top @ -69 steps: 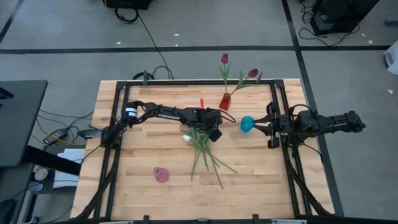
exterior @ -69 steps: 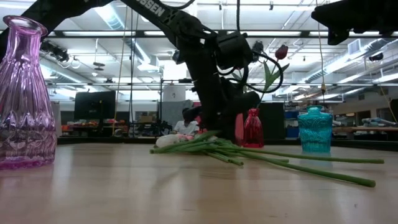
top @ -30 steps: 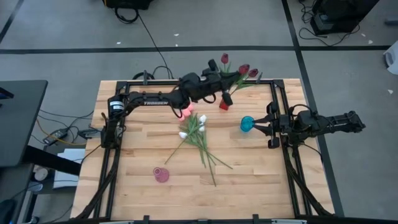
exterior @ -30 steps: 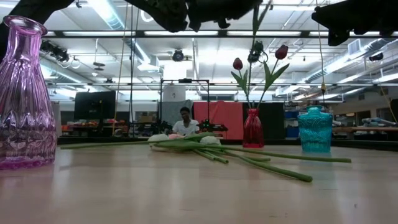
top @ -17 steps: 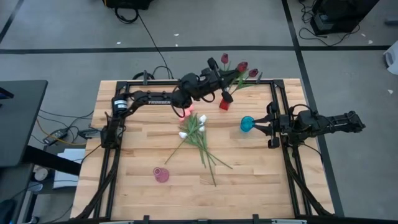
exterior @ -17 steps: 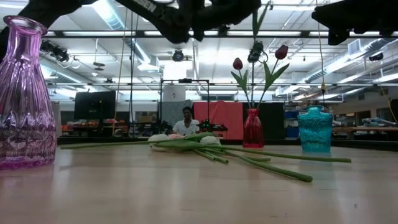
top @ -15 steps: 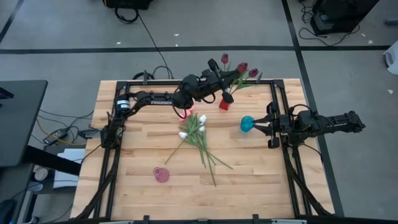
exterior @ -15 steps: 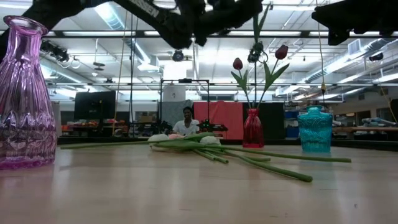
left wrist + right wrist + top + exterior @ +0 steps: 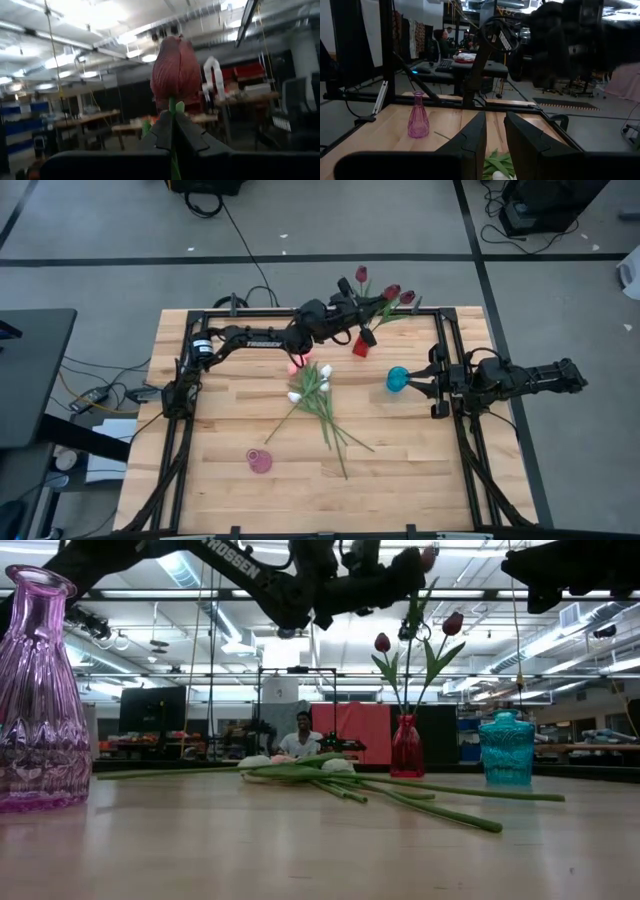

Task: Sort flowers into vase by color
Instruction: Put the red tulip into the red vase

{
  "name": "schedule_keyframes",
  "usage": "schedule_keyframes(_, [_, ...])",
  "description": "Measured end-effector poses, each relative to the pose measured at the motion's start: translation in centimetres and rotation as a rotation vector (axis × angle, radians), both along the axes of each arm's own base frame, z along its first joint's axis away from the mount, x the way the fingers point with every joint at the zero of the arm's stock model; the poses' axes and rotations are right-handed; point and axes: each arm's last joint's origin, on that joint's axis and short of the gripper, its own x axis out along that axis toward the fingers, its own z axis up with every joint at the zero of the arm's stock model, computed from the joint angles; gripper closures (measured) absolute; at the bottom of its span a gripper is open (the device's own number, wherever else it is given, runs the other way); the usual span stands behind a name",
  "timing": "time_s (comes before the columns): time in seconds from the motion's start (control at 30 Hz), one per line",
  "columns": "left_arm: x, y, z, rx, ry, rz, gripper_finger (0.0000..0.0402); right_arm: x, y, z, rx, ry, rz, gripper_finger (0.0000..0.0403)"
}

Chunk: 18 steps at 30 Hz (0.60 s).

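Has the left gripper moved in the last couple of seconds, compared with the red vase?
Yes. The left gripper, shut on a dark red tulip, went from the loose stems mid-table toward the table's far edge, beside the red vase.

Overhead, table-level, 2 wrist cameras share table (image 9: pixel 420 480).

Even overhead light in high view, soft short shadows on table (image 9: pixel 400 480). Low view backlit by bright ceiling strip lights (image 9: pixel 180 565), arm reads as silhouette, near tabletop out of focus. Left wrist view blurry with blown-out ceiling glare; red tulip head (image 9: pixel 176 72) soft. Right wrist view dimmer, near fingers soft.
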Motion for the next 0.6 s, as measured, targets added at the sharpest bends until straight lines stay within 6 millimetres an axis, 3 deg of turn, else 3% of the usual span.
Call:
schedule_keyframes(0.4, [0.5,0.7,-2.4,-0.118,0.232,0.047,0.0371,0.0,0.0,0.0,0.0,0.0,0.0,0.0318])
schedule_keyframes(0.6, [0.6,0.9,-3.7,-0.195,0.348,0.064,0.0308,0.0,0.0,0.0,0.0,0.002,0.0,0.0318])
